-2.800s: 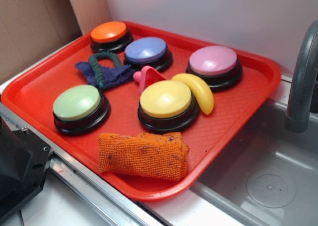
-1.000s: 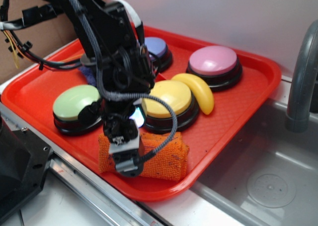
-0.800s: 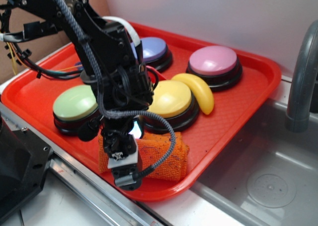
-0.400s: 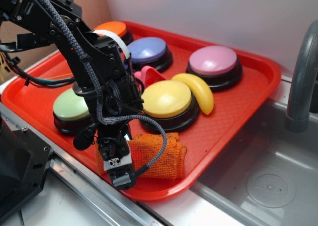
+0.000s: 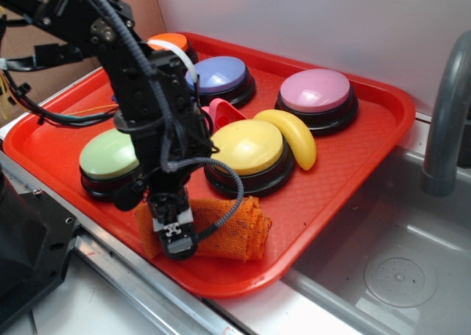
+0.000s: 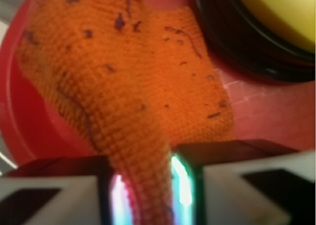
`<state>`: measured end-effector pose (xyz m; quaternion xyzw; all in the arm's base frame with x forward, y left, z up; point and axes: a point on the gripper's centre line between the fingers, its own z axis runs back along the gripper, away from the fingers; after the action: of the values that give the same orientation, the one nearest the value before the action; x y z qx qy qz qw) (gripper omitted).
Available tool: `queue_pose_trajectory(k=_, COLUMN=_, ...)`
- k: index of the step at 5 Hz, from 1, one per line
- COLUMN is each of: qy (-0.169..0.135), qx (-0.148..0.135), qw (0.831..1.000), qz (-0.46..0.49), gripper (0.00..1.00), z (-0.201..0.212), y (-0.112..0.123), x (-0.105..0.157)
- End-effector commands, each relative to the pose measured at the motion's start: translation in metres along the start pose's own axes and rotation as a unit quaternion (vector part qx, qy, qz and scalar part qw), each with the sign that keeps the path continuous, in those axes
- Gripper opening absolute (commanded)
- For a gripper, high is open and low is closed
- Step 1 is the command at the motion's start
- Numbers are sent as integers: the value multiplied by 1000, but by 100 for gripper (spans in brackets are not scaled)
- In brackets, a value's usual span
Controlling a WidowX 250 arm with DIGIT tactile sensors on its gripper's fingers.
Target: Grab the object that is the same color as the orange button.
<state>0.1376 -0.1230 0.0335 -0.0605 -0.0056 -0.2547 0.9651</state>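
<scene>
Orange cloth now bunched in claw.

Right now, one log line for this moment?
phase: grasp | end effector: shut on folded orange knitted cloth, fold pinched | cloth on red plastic tray | orange-domed button untouched

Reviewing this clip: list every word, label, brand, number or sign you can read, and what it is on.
No readable text in either view.
Gripper: a small white patch with dark marks, too small and blurred to read.
Buttons, orange cloth, banana, red tray: no markings seen.
</scene>
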Motion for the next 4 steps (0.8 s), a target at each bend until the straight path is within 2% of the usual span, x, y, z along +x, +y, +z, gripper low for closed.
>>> queue_pose_trajectory(k=1, qy=-40, qx=34, qw=995, qz=85, gripper=0, z=78, y=13, x=18)
queue_pose_trajectory(k=2, qy=-51, qx=51, qw=989, qz=132, gripper=0, z=116, y=39, x=15)
queue_pose_trajectory(k=3, qy=-41, qx=78, qw=981, qz=171, gripper=0, z=141, y=71, x=4)
queue_pose_trajectory(k=4, qy=-45, qx=93, qw=972, qz=213, gripper=0, z=150, y=96, x=-11)
